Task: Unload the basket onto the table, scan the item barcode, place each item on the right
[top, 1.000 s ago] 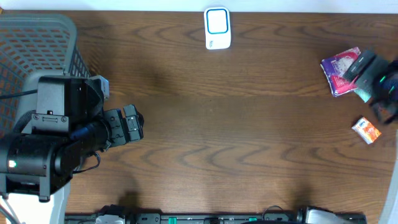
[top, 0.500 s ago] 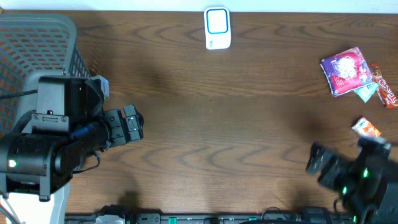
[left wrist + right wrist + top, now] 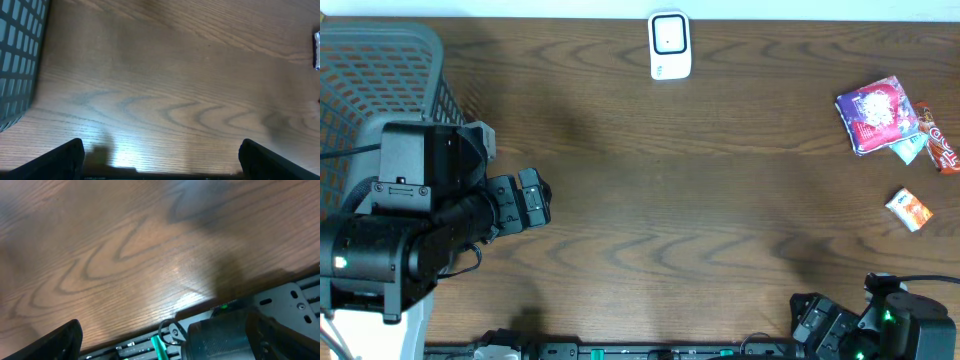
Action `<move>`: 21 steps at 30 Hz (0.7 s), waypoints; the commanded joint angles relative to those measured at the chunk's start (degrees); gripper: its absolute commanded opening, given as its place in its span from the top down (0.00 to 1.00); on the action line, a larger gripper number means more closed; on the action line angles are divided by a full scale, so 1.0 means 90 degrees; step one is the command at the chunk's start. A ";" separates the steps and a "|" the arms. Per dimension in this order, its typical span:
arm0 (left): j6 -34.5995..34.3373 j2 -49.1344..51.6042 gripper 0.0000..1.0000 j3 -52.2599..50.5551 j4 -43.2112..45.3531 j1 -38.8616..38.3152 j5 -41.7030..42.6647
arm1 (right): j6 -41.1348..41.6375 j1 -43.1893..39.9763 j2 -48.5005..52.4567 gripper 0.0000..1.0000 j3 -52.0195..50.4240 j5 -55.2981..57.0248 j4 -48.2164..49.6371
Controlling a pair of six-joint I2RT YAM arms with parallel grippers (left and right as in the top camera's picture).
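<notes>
Four snack packets lie at the far right: a purple one (image 3: 876, 115), a teal one, a red one (image 3: 941, 147) at the table's edge, and a small orange one (image 3: 908, 209). No barcode shows on any of them. A white scanner (image 3: 669, 45) stands at the back centre. My right gripper (image 3: 812, 319) is low at the front right edge, open and empty, well short of the packets. Its wrist view shows only wood and the front rail (image 3: 150, 347). My left gripper (image 3: 534, 199) hovers at the left, open with nothing between its fingers (image 3: 60, 160).
A grey mesh basket (image 3: 380, 70) fills the back left corner, beside the left arm; its wall (image 3: 17, 60) shows in the left wrist view. A teal packet (image 3: 908, 152) peeks out under the purple one. A black rail with cables runs along the front edge.
The right arm has pulled back from the packets at the far right, down to the front right edge of the table. The left arm has not moved.
</notes>
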 commanded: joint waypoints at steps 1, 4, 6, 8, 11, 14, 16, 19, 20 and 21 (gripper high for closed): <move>0.0112 0.0007 0.02 0.0007 -0.0017 0.0027 0.0073 | 0.0066 0.0061 -0.0036 0.01 -0.0029 -0.0104 -0.0114; 0.0112 0.0007 0.02 0.0007 -0.0017 0.0027 0.0073 | 0.0066 0.0061 -0.0036 0.01 -0.0029 0.0019 -0.0257; 0.0112 0.0007 0.02 0.0007 -0.0017 0.0027 0.0073 | 0.0066 0.0061 -0.0036 0.01 -0.0032 0.0153 -0.0199; 0.0112 0.0007 0.02 0.0007 -0.0017 0.0027 0.0073 | 0.0051 0.0061 -0.0036 0.01 -0.0032 0.0209 -0.0083; 0.0112 0.0007 0.02 0.0007 -0.0017 0.0027 0.0073 | 0.0017 0.0061 -0.0036 0.01 -0.0032 0.0165 0.0187; 0.0112 0.0007 0.02 0.0007 -0.0017 0.0027 0.0073 | -0.0141 0.0061 -0.0036 0.01 -0.0049 0.0056 0.0401; 0.0112 0.0007 0.02 0.0007 -0.0017 0.0027 0.0073 | -0.0617 0.0061 -0.0036 0.01 -0.0124 -0.0211 0.0612; 0.0112 0.0007 0.02 0.0007 -0.0017 0.0027 0.0073 | -0.0950 0.0068 -0.0119 0.01 -0.0350 -0.0578 0.0988; 0.0112 0.0007 0.02 0.0007 -0.0017 0.0027 0.0073 | -0.1042 0.0068 -0.0211 0.01 -0.0481 -0.0724 0.1212; 0.0112 0.0007 0.02 0.0007 -0.0017 0.0027 0.0073 | -0.1166 0.0070 -0.0306 0.01 -0.0631 -0.0874 0.1484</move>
